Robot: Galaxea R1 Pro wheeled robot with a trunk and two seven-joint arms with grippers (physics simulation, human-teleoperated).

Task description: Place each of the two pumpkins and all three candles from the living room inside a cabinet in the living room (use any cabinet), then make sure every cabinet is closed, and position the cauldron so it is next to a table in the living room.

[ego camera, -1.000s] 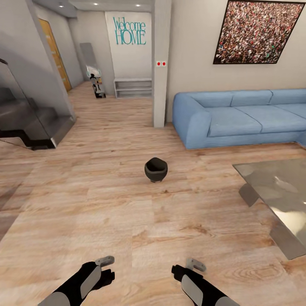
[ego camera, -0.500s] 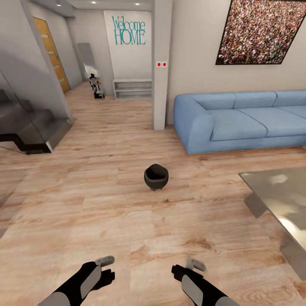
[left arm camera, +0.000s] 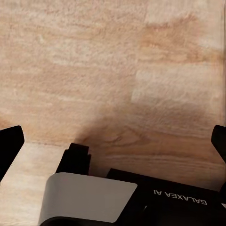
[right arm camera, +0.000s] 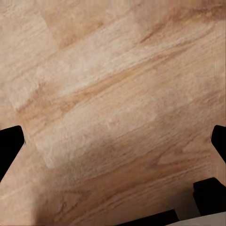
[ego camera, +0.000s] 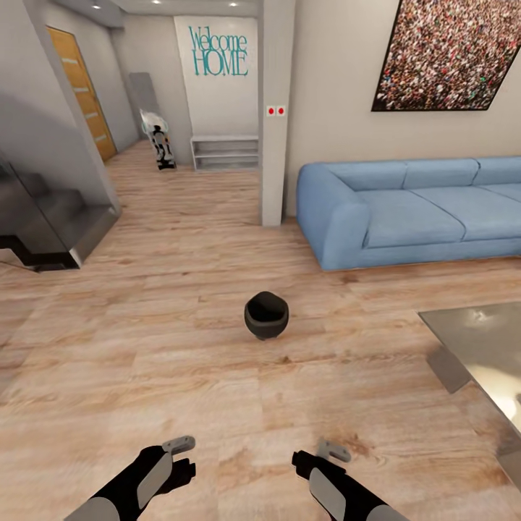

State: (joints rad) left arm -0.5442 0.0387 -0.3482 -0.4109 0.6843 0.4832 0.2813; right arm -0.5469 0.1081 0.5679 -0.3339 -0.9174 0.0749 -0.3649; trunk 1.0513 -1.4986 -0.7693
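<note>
The whole view has crept forward, so the cauldron [ego camera: 266, 315] now sits closer on the plank floor [ego camera: 181, 376] — left of the table [ego camera: 481, 347], well apart — beyond the left gripper [ego camera: 179, 454] and right gripper [ego camera: 318, 456], both spread wide, empty.
</note>
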